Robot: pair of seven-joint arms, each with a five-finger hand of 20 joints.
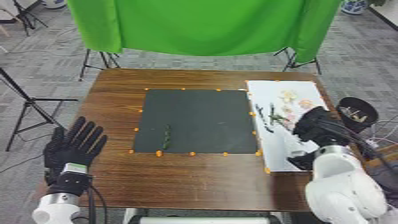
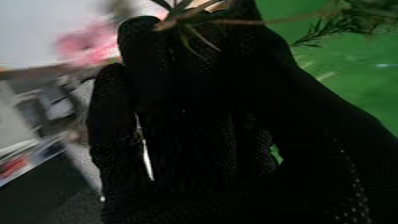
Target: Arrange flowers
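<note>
My right hand (image 1: pixel 320 125) is over the right part of the white sheet (image 1: pixel 289 162), beside the pale and pink flowers (image 1: pixel 289 96). In the right wrist view, my right hand (image 2: pixel 204 120) has its fingers and thumb curled round a thin leafy stem (image 2: pixel 240 22) at the fingertips. A pink flower (image 2: pixel 84 44) appears blurred beyond them. One green sprig (image 1: pixel 167 136) lies upright on the left part of the dark mat (image 1: pixel 200 115). My left hand (image 1: pixel 75 147) is over the table's left edge, its fingers straight and spread, holding nothing.
Orange markers edge the mat and sheet on the brown table (image 1: pixel 191 182). Dark slender items (image 1: pixel 271 110) lie on the sheet. A black bin (image 1: pixel 357 111) stands off the right edge, and a green cloth (image 1: pixel 204 25) hangs behind the table.
</note>
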